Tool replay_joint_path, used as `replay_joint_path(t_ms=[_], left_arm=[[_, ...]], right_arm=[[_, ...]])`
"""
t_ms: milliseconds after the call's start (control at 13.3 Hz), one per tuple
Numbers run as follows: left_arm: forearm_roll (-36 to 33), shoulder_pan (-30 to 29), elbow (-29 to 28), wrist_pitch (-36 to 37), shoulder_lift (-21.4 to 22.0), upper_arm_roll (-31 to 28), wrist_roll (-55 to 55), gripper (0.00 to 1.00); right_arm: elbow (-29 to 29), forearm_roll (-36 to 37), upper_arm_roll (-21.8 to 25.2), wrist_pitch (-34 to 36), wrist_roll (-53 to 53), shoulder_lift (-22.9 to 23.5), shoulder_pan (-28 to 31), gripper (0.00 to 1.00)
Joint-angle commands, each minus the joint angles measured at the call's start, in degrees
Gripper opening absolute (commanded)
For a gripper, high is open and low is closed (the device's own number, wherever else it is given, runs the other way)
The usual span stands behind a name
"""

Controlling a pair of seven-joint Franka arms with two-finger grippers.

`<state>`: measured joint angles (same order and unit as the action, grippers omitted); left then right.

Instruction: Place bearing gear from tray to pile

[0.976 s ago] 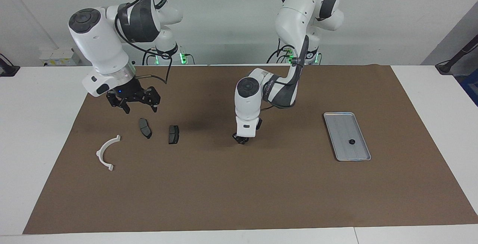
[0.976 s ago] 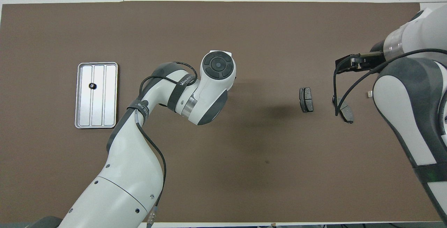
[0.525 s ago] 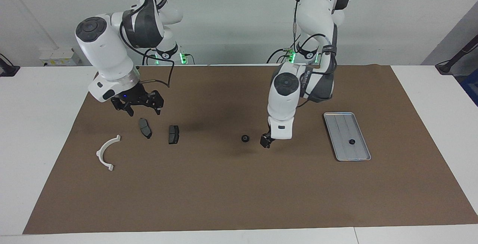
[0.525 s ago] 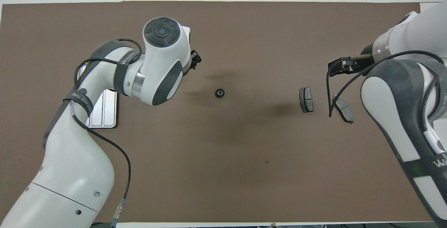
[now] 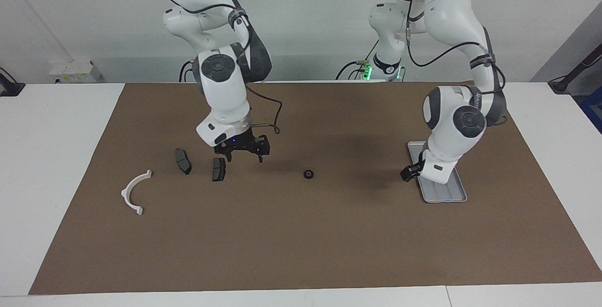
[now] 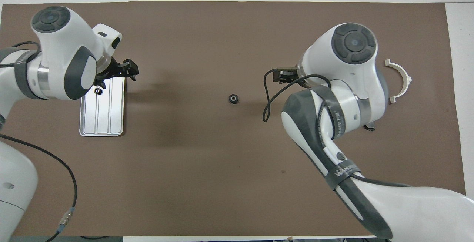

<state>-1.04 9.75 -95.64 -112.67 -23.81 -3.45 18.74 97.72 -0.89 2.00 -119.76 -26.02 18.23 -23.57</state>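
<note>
On the brown mat (image 5: 301, 232), the tray (image 5: 444, 194) lies at the left arm's end under the empty, wide-open left gripper (image 5: 407, 173), while the empty, wide-open right gripper (image 5: 244, 149) hangs just beside the brake pads (image 5: 218, 169), with one bearing gear (image 5: 308, 174) mid-mat between them.

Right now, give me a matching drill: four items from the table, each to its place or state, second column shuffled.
Items:
1. bearing gear
2. tray
3. white arc bracket
4. right gripper

Places or states:
A. toward the left arm's end of the mat
B. open, above the mat beside a brake pad
C. alone on the mat, mid-table
D. outermost part at the right arm's end

Pairs: 1-C, 2-A, 3-D, 4-B
</note>
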Motion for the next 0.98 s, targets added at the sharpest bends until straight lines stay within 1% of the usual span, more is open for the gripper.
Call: replay_joint_path(t_ms=[0,150,300,375,450,601,826,901], left_arm=[[-0.5,-3.0,-5.1,-4.9,2.4,0.8,-7.1,0.95],[-0.5,-5.6,-8.5,-9.7,3.2,0.9,-10.7,0.91],[-0.4,-6.5,-10.9,-13.3,3.8,0.9,-12.8,0.83],[-0.4,-6.7,-10.9,-13.2,3.9,0.8,-13.9,0.81],[-0.4,-6.7,-11.1,-13.3,3.9,0.8,-14.1,0.80],[-0.4,-6.9,-12.3,-13.8,4.3,0.8,-15.0,0.73],[-0.4,-8.3,-16.0,-18.3,5.1,0.8,-16.6,0.67],[-0.4,-8.3,-16.7,-18.9,5.3,0.8,-16.6,0.66]], right_arm=[[-7.7,0.9,0.2,-0.2,-3.9,9.1,-3.6,0.99],[-14.3,0.1,0.2,-0.2,-4.7,15.5,-7.0,0.99],[-17.2,0.0,-0.4,-0.3,-6.4,18.1,-7.8,0.99],[-17.8,0.1,-1.3,-0.4,-6.5,19.1,-8.5,0.99],[-18.9,0.0,-1.9,-0.8,-6.7,19.8,-8.6,0.99],[-19.2,-0.5,-2.8,-1.1,-6.7,20.0,-8.7,0.98],[-18.5,-0.7,-2.9,-1.6,-6.1,19.9,-8.5,0.98],[-17.8,-0.8,-3.0,-2.9,-6.0,19.9,-8.4,0.98]])
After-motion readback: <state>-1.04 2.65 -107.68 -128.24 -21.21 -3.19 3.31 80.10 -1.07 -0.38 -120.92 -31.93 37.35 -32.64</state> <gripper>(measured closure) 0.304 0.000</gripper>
